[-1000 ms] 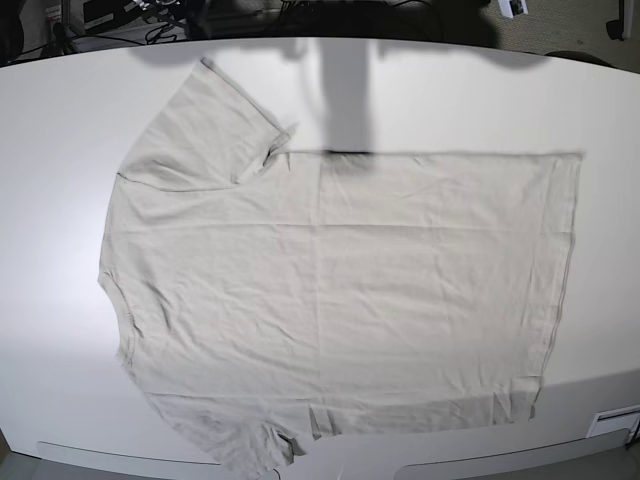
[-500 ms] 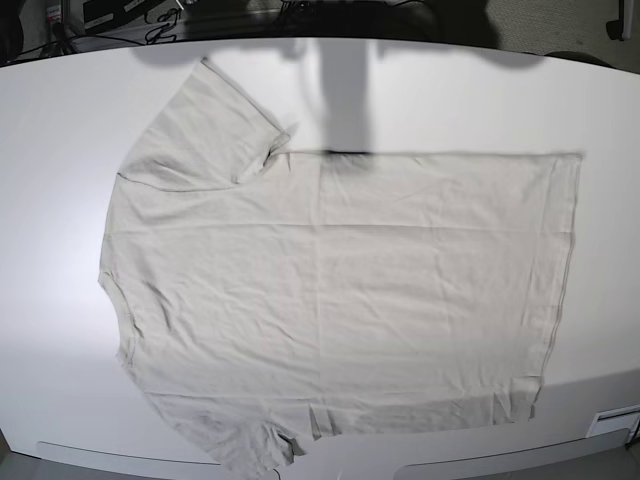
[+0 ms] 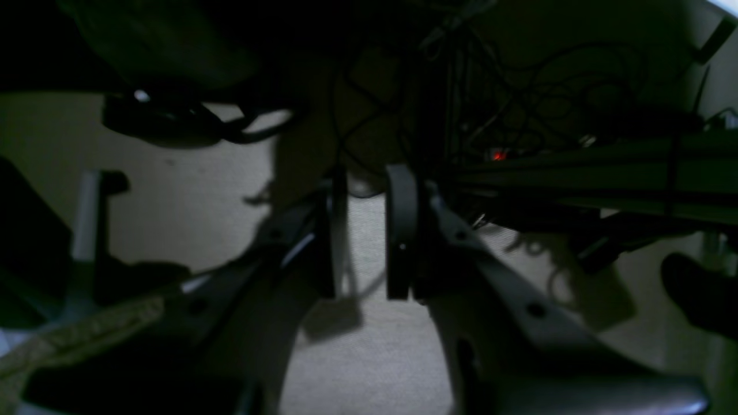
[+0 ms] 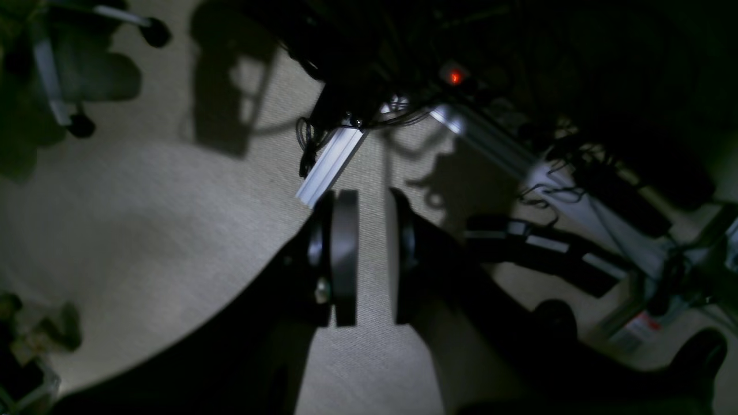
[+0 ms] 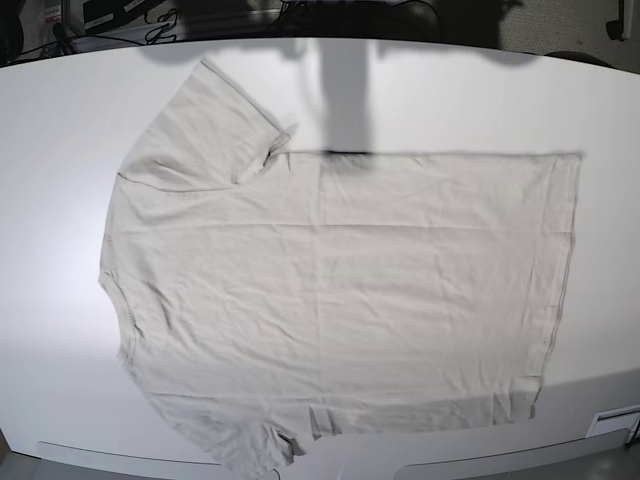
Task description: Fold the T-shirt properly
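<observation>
The T-shirt [image 5: 330, 300] lies spread flat on the white table [image 5: 50, 150], collar edge toward the base view's left, hem toward its right, far sleeve [image 5: 205, 125] splayed out. No fold is made; judged from this, the task stands at its start. Neither arm appears over the table. The left gripper [image 3: 365, 233] and right gripper [image 4: 372, 259] both hang over carpeted floor [image 4: 144, 202], jaws narrowly parted with a slim gap, holding nothing. The next move calls for bringing both arms over the table to take the garment's edges. The near sleeve is cut off at the frame's bottom. Both wrist views are dark; the cables and frame beneath can still be made out.
</observation>
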`<move>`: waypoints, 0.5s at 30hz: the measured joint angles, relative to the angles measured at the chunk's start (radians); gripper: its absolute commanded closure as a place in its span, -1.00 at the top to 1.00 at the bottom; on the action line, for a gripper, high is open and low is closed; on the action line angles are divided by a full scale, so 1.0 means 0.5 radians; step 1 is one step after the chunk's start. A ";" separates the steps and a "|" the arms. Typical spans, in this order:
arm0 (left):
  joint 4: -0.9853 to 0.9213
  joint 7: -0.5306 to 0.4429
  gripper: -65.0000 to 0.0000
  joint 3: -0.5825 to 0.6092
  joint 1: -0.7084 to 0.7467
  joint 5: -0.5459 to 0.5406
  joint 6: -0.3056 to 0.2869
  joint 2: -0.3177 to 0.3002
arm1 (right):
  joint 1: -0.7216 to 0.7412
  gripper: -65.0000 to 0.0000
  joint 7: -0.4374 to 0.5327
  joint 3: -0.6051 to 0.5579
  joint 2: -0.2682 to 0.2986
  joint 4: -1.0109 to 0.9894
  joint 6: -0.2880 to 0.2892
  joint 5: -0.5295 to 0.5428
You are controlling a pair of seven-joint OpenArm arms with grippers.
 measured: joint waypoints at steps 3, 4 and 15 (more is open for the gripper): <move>0.140 0.055 -0.60 0.000 0.022 0.003 0.000 -0.001 | -0.098 -0.71 -0.068 0.003 0.078 0.206 -0.083 0.002; 0.182 0.050 -0.60 0.000 0.034 0.001 -0.002 -0.001 | -0.134 -0.71 -0.082 0.002 0.106 0.267 -0.117 0.002; 0.413 0.133 -0.60 0.000 0.067 0.053 -0.021 -0.234 | -0.260 -0.71 -0.367 0.002 0.406 0.742 -0.516 -0.359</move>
